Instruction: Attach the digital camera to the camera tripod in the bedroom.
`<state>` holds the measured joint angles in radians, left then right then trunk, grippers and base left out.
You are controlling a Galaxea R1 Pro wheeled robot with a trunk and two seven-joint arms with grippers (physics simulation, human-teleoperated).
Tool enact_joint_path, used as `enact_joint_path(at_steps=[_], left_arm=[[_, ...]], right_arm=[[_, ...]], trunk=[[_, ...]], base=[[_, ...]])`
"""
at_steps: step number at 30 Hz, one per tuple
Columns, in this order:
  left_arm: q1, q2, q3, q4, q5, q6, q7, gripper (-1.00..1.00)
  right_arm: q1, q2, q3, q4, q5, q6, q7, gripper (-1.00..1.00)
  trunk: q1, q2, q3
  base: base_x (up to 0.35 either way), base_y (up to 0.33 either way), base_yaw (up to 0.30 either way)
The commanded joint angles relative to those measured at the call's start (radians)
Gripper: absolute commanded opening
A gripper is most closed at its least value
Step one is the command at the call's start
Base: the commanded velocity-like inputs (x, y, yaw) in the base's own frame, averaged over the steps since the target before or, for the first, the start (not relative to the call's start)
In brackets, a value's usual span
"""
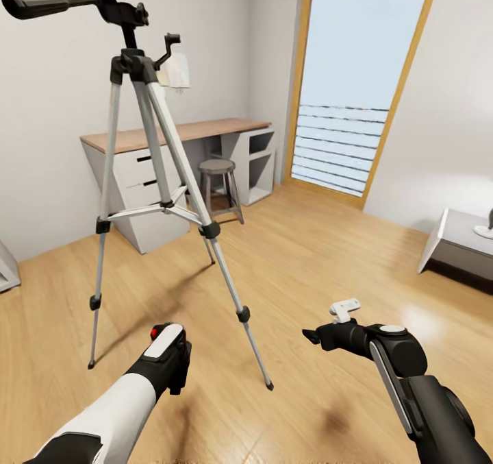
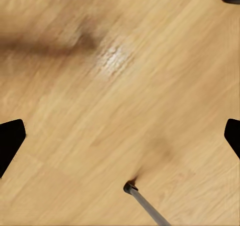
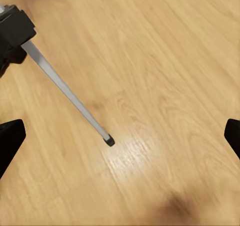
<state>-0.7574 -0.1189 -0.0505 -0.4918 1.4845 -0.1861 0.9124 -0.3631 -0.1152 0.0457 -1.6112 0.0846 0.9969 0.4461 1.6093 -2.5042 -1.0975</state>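
Head view: the tripod stands upright on the wood floor at left of centre, its three silver legs spread, its black head and pan handle at the top edge. Behind it a table with drawers runs along the white wall, with a round stool in front of it; a tall wood-framed window lies to the right.

The left gripper hangs low, near the tripod's front feet; a red button and a pale panel show at its end, part of the gripper itself, which holds nothing. In the left wrist view the fingers sit wide apart at the frame edges, above one tripod foot.

The right gripper hovers over bare floor, and in the right wrist view its fingers are spread, nothing between them, a tripod leg below.
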Motion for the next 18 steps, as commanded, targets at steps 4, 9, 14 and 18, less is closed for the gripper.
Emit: enact_joint_path(at_steps=[4, 9, 14, 18], left_arm=[[0.0, 0.001, -0.006, -0.001, 0.01, -0.009, 0.003, 1.0], [-0.015, 0.018, 0.011, -0.018, -0.008, 0.008, -0.013, 1.0], [-0.015, 0.046, 0.039, -0.046, -0.037, 0.036, -0.041, 1.0], [-0.015, 0.069, 0.042, -0.047, -0.061, 0.059, -0.064, 1.0]], right_arm=[[-0.001, -0.002, 0.0, -0.001, 0.009, 0.003, 0.008, 1.0], [-0.012, 0.007, -0.004, -0.001, 0.008, 0.006, 0.009, 1.0], [-0.012, 0.007, -0.004, -0.001, 0.008, 0.006, 0.009, 1.0], [-0.012, 0.007, -0.004, -0.001, 0.008, 0.006, 0.009, 1.0]], trunk=[[0.002, -0.001, -0.016], [0.002, -0.002, -0.024], [0.002, -0.002, -0.024], [0.002, -0.002, -0.024]], base=[[0.0, 0.0, 0.0], [0.0, 0.0, 0.0], [0.0, 0.0, 0.0], [0.0, 0.0, 0.0]])
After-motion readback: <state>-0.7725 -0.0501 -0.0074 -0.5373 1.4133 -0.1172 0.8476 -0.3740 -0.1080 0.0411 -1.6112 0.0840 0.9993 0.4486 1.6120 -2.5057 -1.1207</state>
